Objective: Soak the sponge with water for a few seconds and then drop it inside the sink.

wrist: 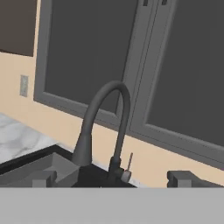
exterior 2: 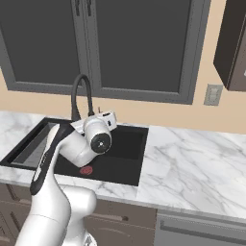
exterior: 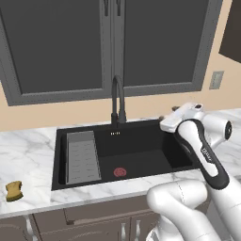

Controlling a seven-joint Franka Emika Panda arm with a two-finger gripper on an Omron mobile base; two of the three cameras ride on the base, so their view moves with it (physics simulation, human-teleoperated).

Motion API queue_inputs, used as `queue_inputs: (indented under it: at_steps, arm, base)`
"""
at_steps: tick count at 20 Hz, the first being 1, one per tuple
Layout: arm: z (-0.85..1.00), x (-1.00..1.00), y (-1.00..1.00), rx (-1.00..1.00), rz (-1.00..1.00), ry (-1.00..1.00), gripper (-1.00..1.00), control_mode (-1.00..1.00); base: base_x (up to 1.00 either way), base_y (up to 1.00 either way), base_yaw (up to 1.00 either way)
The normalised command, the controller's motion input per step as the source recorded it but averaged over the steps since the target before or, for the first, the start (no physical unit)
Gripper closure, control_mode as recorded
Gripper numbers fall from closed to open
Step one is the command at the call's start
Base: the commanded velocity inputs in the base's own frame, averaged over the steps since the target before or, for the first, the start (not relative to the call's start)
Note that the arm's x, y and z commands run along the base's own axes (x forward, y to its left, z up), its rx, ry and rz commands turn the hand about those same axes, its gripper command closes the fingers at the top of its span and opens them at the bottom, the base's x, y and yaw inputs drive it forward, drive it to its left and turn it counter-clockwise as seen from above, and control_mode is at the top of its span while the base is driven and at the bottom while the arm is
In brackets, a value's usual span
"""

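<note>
The sponge (exterior: 14, 190) lies on the surface (exterior: 33, 155), well left of the sink (exterior: 61, 160). It looks light and squashy; grip its pinched sides. The fingers (wrist: 109, 177) stand open, empty, facing the faucet (wrist: 103, 127).

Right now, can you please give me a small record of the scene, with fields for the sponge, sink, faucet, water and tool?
sponge: on the marble counter, left of the sink, apart from it
sink: black basin, red-ringed drain, grey ribbed rack at its left side
faucet: black, arched, behind the basin
water: no stream visible
tool: open, empty, raised over the sink's right part, facing the faucet
task progress: sponge not yet picked up
</note>
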Motion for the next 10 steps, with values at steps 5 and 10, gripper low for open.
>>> queue_inputs:
  at_steps: [5,10]
  arm:
    - [-0.03,0.09,0.0,-0.01,0.0,-0.01,-1.0,-1.0]
    - [-0.06,0.0,0.04,0.01,0.0,0.08,-1.0,-1.0]
  base:
    - [0.0,0.0,0.0]
    - [0.0,0.0,0.0]
